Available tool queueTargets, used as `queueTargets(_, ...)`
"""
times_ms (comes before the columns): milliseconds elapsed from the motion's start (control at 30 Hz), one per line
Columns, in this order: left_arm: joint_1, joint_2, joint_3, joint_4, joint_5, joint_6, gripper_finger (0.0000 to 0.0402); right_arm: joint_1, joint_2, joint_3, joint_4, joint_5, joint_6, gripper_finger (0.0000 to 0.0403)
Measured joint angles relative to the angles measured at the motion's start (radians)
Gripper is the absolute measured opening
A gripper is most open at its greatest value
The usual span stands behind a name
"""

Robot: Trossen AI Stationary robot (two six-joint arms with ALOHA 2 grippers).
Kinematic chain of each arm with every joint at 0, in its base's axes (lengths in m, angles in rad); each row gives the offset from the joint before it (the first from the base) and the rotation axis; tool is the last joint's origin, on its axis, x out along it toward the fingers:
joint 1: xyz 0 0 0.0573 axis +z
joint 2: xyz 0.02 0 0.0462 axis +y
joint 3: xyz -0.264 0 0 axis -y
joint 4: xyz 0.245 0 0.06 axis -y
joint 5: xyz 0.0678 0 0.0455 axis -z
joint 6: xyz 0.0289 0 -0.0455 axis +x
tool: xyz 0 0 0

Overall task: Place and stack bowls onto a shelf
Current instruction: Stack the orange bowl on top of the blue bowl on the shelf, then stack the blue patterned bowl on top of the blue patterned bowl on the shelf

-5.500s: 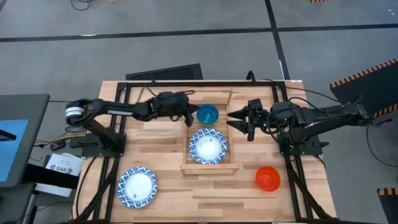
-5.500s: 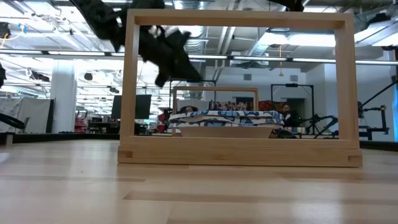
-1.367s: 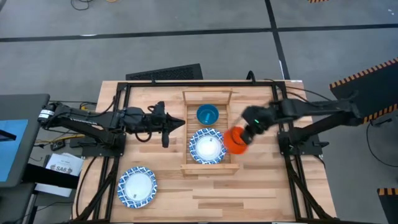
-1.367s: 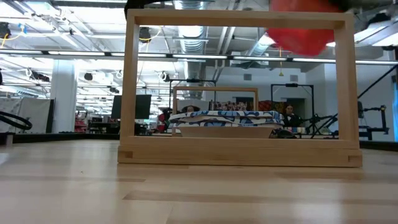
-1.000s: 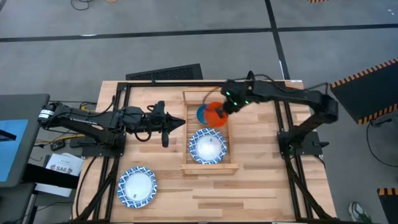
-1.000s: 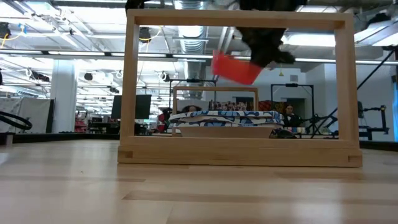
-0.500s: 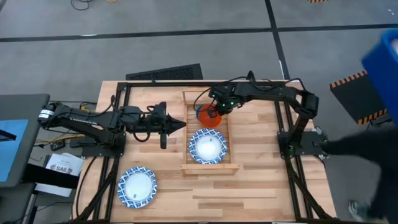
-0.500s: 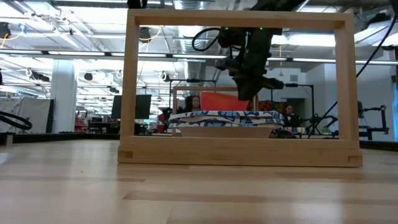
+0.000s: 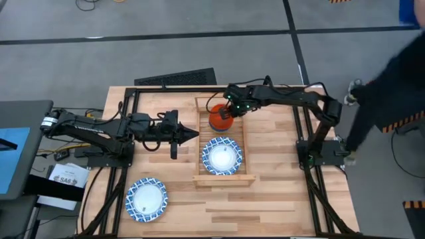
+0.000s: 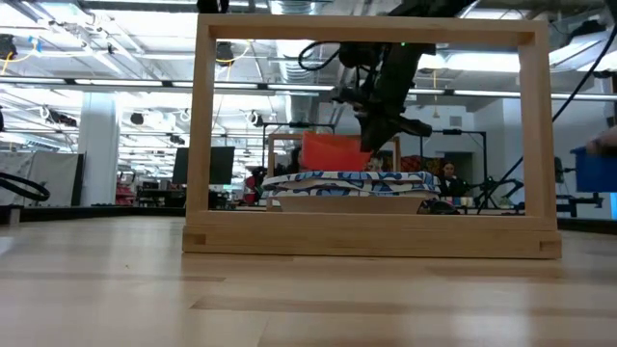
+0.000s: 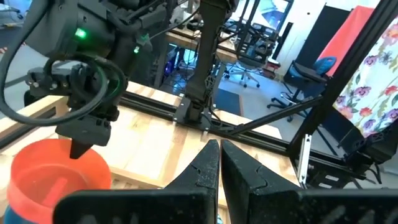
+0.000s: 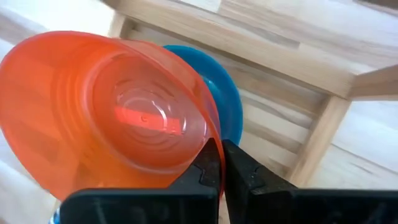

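Observation:
The orange-red bowl (image 9: 218,120) hangs over the teal bowl (image 12: 228,107) at the far end of the light-wood shelf (image 9: 199,143). My right gripper (image 9: 228,113) is shut on it. Whether the two bowls touch, I cannot tell. A white bowl with a blue patterned rim (image 9: 222,157) sits on the shelf's near half. Another like it (image 9: 146,199) rests on the table at the near left. My left gripper (image 9: 193,135) waits shut, level, just left of the shelf. My right gripper pinches the orange-red bowl's rim (image 12: 208,138) on its far right side, and the wall runs between the two fingers. The fingers slant down from the table's right. The bowl sits open side up, slightly tilted, above the teal bowl.
A black frame (image 9: 199,89) borders the table, and a dark keyboard (image 9: 176,78) lies beyond its far edge. A person in dark clothes (image 9: 392,70) stands at the table's right, past the right arm's base (image 9: 319,149).
My right gripper has come down toward the shelf's far end and a little toward the table's left, carrying the orange-red bowl. The bowl was tipped high above the shelf and now sits nearly level, low over the teal bowl. The person on the right has moved.

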Motion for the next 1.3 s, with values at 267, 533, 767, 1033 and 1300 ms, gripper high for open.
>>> queueTargets(267,0.0,0.0,0.0,0.0,-0.001,-0.001,0.0,-0.004,0.051,0.0,0.031,0.0,0.014,0.0051)
queueTargets(533,0.0,0.0,0.0,0.0,-0.003,-0.001,0.0,-0.002,0.054,-0.001,0.002,-0.021,-0.008,0.0065)
queueTargets(767,0.0,0.0,0.0,0.0,-0.003,-0.001,0.0,-0.003,0.054,-0.001,0.002,-0.046,-0.023,0.0073)
queueTargets(1033,0.0,0.0,0.0,0.0,-0.003,-0.001,0.0,-0.002,0.036,0.0,-0.012,-0.051,-0.067,0.0151)
queueTargets(1300,0.0,0.0,0.0,-0.001,-0.003,0.01,0.0,0.008,-0.036,-0.001,-0.104,-0.049,-0.201,0.0237)
